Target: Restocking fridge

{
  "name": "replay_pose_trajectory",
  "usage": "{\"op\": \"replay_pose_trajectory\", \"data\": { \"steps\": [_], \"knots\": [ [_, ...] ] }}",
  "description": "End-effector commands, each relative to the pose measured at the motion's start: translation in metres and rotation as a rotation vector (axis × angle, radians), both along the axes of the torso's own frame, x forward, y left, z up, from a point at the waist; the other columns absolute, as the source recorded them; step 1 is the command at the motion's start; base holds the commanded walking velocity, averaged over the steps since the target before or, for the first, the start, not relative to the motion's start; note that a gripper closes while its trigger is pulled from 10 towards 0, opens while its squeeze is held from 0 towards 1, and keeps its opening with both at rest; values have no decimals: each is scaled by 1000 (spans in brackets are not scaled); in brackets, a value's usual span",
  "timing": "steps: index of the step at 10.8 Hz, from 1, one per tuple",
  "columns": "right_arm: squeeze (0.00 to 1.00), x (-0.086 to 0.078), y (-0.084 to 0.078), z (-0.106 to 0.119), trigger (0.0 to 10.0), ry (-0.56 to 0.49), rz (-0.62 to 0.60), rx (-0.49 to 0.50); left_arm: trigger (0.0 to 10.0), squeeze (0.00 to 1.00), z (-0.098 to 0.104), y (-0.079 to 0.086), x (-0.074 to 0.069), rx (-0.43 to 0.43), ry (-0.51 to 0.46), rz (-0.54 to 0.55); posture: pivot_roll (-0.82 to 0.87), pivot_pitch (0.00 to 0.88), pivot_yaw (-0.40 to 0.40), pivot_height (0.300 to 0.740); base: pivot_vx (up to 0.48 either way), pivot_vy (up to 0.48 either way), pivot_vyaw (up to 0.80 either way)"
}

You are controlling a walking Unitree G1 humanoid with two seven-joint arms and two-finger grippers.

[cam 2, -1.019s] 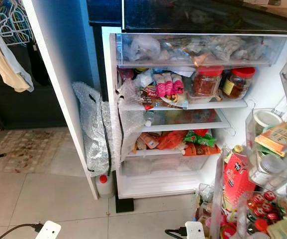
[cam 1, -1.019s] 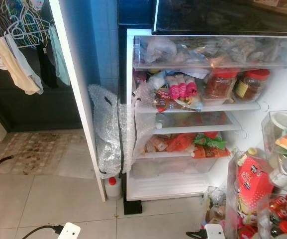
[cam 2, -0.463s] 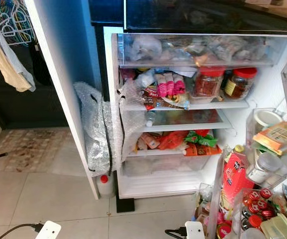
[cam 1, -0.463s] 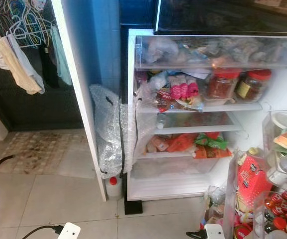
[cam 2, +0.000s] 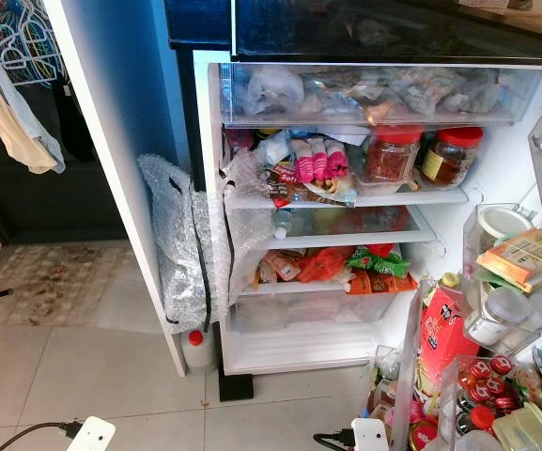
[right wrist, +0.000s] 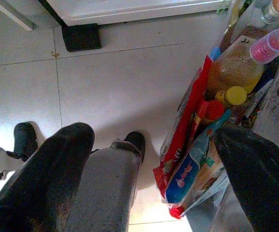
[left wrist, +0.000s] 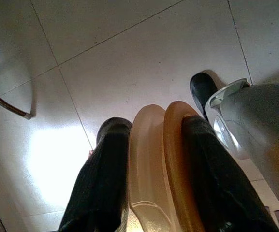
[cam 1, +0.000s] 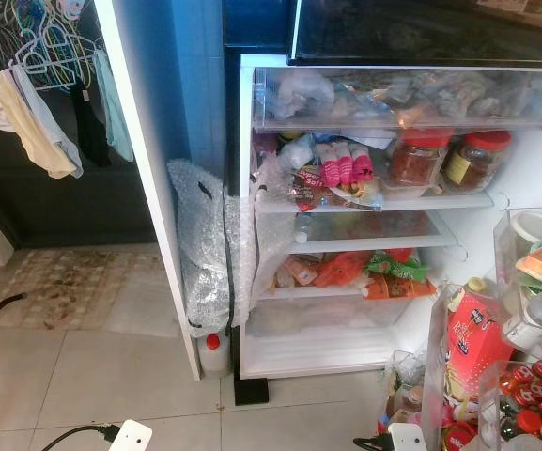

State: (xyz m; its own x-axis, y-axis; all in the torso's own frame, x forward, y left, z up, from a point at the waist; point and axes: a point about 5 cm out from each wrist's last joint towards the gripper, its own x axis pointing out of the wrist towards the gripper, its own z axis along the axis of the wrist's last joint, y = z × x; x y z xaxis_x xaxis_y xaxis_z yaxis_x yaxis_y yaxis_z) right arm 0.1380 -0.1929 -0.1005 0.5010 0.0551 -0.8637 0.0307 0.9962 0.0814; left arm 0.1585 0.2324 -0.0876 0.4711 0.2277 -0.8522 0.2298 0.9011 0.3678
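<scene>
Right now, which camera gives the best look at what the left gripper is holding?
The left wrist view: the left gripper is clamped on tan plates, stacked on edge between its black fingers. The other views look at the open fridge instead.

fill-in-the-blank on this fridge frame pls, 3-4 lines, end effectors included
1. The two jars on the fridge's upper shelf have ____ lids.
2. The left end effector is shut on a flat ____-coloured item.
3. The right end effector hangs over the floor with its fingers ____.
4. A small bottle with a red cap stands on the ____ beside the fridge.

Missing words: red; orange; open; floor
</scene>
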Motion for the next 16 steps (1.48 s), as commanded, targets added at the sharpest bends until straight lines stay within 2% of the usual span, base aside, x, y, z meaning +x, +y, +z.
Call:
{"op": "replay_pose_trajectory", "data": {
  "steps": [1,16],
  "knots": [
    [0,-3,-4,-1,10000,10,-7,-11,10000,0,-1,-1,-3,1,13,-6,-81,0,-61,740,0,0,0],
    [0,-5,-5,-1,10000,15,-5,-13,10000,0,-1,-1,-2,-3,13,-6,-81,11,-61,740,0,-243,0]
  ]
}}
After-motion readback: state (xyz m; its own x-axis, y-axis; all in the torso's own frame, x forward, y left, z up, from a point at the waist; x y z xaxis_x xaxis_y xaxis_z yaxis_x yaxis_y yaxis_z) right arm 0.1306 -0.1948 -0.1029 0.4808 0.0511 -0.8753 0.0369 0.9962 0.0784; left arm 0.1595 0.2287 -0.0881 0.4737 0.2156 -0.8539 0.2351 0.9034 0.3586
